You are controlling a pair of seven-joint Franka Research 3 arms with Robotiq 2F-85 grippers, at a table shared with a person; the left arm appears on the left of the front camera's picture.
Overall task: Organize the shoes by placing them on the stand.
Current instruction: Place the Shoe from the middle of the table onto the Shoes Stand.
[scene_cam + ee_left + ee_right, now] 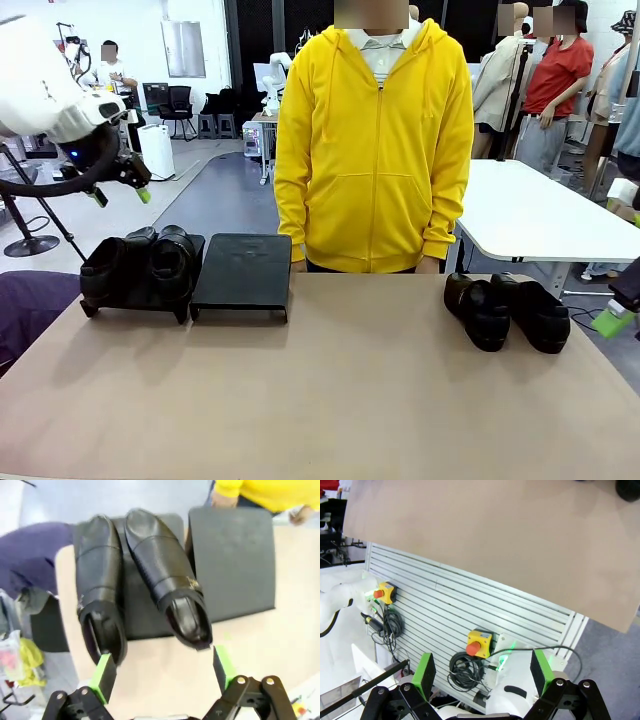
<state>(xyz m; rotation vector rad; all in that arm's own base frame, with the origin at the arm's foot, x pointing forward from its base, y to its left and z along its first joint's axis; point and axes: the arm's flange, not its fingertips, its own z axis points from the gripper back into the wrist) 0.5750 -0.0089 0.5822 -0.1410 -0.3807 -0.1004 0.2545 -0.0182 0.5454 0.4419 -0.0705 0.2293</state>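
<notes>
No text, label, brand or number can be read anywhere; the small gold ornament (192, 583) on one loafer (162, 565) is too blurred.

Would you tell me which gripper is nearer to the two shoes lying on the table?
Right. The right gripper is well away from the two shoes, but nearer; the left gripper hovers far off, over the loaded stand.

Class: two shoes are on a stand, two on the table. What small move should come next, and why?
Probably the right arm, jaws open, should move over the nearer loose shoe: it lies on that arm's side, and the second stand is bare.
</notes>
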